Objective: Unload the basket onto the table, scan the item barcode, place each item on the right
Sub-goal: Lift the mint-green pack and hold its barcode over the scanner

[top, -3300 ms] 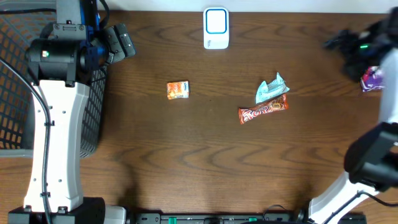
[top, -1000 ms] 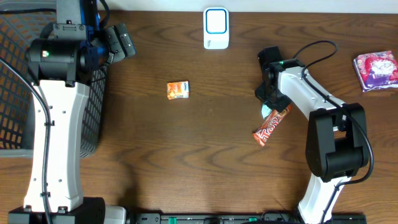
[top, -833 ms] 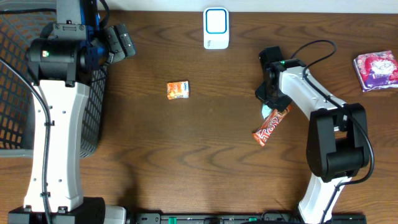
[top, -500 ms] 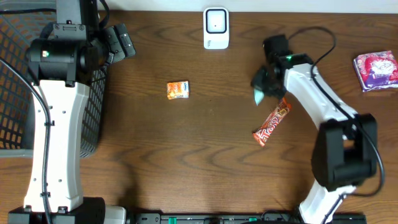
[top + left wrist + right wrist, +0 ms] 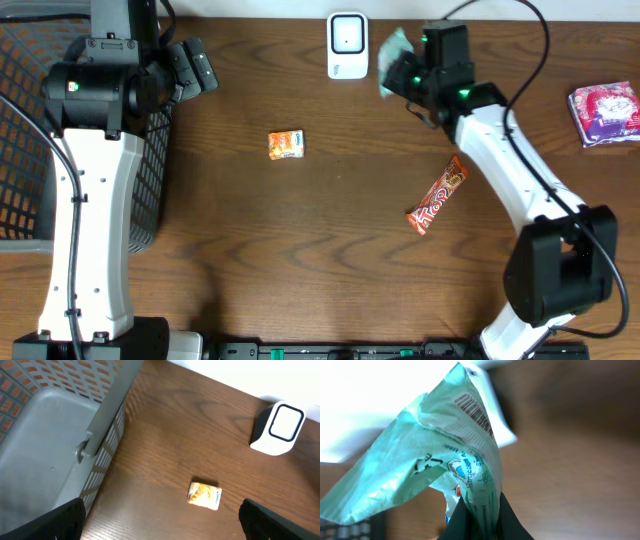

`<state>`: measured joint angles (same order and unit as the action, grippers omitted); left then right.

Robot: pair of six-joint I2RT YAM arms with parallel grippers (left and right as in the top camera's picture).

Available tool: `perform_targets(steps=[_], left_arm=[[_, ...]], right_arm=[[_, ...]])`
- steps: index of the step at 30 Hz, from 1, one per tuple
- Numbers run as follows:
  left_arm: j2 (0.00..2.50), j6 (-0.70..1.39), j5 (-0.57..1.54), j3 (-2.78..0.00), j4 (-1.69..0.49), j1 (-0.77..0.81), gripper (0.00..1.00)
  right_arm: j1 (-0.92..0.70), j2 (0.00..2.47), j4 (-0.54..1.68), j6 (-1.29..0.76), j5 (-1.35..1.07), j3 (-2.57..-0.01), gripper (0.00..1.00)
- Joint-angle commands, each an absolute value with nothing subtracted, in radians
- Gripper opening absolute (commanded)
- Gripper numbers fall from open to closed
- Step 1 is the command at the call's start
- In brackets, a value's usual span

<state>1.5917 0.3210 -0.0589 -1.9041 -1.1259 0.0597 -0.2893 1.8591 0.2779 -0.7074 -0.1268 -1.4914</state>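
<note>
Now right gripper (image 5: 407, 73) far forward beside scanner (image 5: 347, 45), green packet (image 5: 450, 455) in grip.

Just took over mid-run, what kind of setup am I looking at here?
Most likely a mock shop checkout: a white barcode scanner stands on the wooden table, a mesh basket sits at its left end, and a candy bar and an orange packet lie nearby.

We see the right pincer (image 5: 404, 77) gripping a pale green packet (image 5: 391, 46) just beside the white scanner (image 5: 347, 45) on the table (image 5: 300, 250).
</note>
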Motion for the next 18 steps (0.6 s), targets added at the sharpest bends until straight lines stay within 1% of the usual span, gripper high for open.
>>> perform_targets(steps=[1,3,7,8,9,12,15,18], left_arm=[[1.596,0.326,-0.065,-1.908,-1.129,0.056,0.98],[1.596,0.326,-0.065,-1.908,-1.129,0.056,0.98],[1.596,0.326,-0.065,-1.908,-1.129,0.056,0.98],[1.596,0.326,-0.065,-1.908,-1.129,0.056,0.98],[1.596,0.326,-0.065,-1.908,-1.129,0.056,0.98],[1.596,0.326,-0.065,-1.908,-1.129,0.056,0.98],[1.596,0.326,-0.065,-1.908,-1.129,0.056,0.98],[1.596,0.326,-0.065,-1.908,-1.129,0.056,0.98]], right_arm=[[-0.329,1.903,0.16,-0.73,-0.149,-1.501,0.01],[-0.336,1.931,0.086,-0.786,-0.149,-1.501,0.01],[-0.335,2.037,-0.127,-0.966,-0.184,-1.501,0.01],[-0.334,2.071,-0.207,-0.983,-0.219,-1.501,0.01],[-0.334,2.138,-0.36,-1.018,-0.286,-1.502,0.01],[-0.321,2.222,-0.522,-1.123,-0.368,-1.505,0.01],[-0.3,2.27,-0.596,-1.197,-0.411,-1.506,0.01],[-0.28,2.284,-0.61,-1.201,-0.446,-1.507,0.01]])
